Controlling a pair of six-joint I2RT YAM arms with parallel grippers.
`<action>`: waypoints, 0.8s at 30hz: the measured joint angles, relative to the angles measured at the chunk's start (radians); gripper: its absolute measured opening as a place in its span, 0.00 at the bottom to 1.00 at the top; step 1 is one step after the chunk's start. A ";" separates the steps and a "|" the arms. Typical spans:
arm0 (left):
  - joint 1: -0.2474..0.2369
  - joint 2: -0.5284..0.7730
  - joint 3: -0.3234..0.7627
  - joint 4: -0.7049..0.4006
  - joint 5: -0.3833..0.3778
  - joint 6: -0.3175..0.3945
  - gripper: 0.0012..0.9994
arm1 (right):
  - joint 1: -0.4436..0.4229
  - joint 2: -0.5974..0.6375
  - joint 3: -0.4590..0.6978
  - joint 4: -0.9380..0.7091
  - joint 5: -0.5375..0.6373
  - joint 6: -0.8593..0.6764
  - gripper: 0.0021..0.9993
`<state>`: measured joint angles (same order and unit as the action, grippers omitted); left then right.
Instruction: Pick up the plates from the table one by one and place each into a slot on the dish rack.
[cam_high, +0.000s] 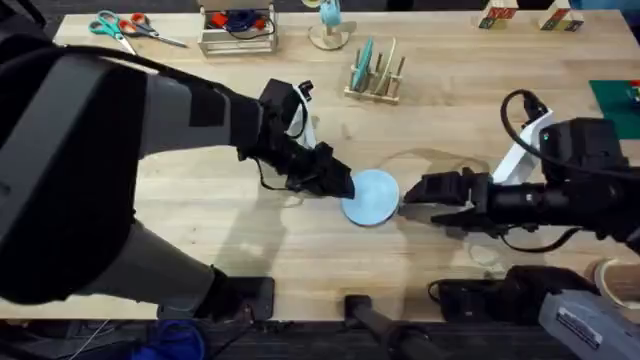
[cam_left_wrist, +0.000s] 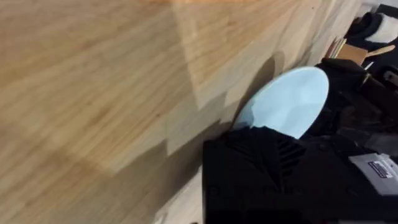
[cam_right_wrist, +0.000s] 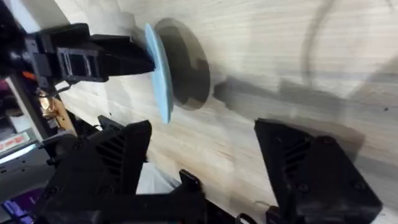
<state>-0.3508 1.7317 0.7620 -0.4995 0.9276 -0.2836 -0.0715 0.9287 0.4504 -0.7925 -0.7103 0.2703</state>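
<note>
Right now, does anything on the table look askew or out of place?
Only the light blue plate: it is tilted above the table, casting a shadow, with the left hand at its rim. The right hand waits open beside it. The dish rack stands upright.

1. A light wooden surface (cam_high: 200, 215) with plank grain fills most of the overhead view.
2. Scissors (cam_high: 125, 28) with teal and orange handles lie near its far left corner.
3. A pale wooden frame (cam_high: 238, 30) with blue cable and red parts stands beside them.
4. A green mat (cam_high: 618, 97) lies at the right edge.
5. Soft shadows fall across the wood.
</note>
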 joint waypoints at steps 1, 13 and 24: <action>0.000 0.000 0.000 0.000 0.000 0.000 0.04 | 0.000 0.000 -0.006 0.005 -0.002 0.000 1.00; 0.000 0.000 0.000 0.000 0.000 0.000 0.04 | 0.000 0.000 -0.050 0.111 -0.070 0.019 1.00; 0.000 0.000 0.000 0.002 0.000 0.000 0.04 | 0.066 0.000 -0.050 0.211 -0.080 0.113 1.00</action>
<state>-0.3511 1.7317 0.7620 -0.4973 0.9276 -0.2836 -0.0059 0.9287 0.4004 -0.5816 -0.7905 0.3832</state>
